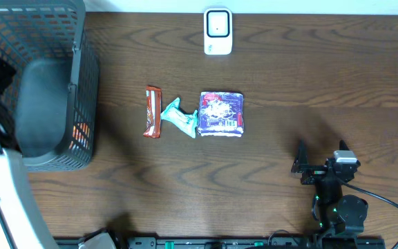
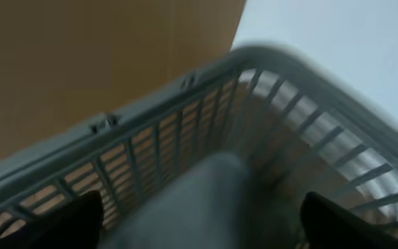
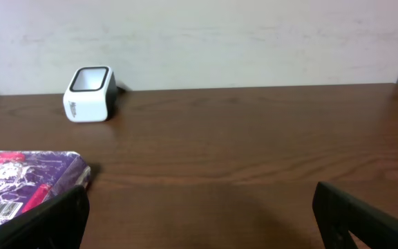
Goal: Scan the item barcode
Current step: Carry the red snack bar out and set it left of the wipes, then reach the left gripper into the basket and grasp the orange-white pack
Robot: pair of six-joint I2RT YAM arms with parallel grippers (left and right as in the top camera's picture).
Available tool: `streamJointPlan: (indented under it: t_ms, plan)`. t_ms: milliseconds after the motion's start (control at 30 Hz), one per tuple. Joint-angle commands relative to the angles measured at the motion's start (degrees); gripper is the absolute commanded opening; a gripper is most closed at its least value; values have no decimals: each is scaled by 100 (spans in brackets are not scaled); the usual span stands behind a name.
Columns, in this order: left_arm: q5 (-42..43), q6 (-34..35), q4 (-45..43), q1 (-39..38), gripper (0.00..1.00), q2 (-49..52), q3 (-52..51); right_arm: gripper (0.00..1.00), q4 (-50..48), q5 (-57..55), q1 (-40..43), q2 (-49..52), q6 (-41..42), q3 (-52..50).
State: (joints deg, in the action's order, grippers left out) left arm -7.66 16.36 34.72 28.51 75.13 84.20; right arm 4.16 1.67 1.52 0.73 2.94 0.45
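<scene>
Three items lie mid-table: a brown and orange candy bar, a crumpled teal wrapper and a purple packet whose barcode faces the right wrist camera. The white scanner stands at the far edge. My right gripper rests open near the front right, empty, well clear of the packet. My left gripper hangs over the grey basket, its fingers spread wide. A blurred grey shape shows between and below them; I cannot tell if it touches them.
The dark mesh basket fills the far left corner, with something orange inside near its right wall. My left arm reaches over it from the front left. A pale wall backs the table.
</scene>
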Motion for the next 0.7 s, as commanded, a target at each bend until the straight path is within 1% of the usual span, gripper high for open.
streamJointPlan:
  t_ms: [0,100,167,233,433,467,567,667]
  plan:
    - [975,66,66,120,96,295,2,99,28,-4,-85,-24,-46,-4]
    - [1335,-129,105,120,96,553,2,99,28,-4,-85,-24,-46,-4]
    - [1532,-518,142,120,96,721,2,99,28,-4,-85,-24,-44,-4]
    - [1539,-916,227,133,96,901,2,99,28,-4,-85,-24,-46,-4]
    - [1523,-1064,483,323,96,1384,2,99,28,-4,-85,-24,-44,-4]
    - [1585,-1224,588,361,96,1464,2,99,28,-4,-85,-24,-46,-4]
    - [1945,-2070,898,393,96,1683,2,99,28,-4,-85,-24,-44,-4]
    - [2184,-2350,1220,393,96,1928,2,99,28,-4,-85,-24,-44,-4]
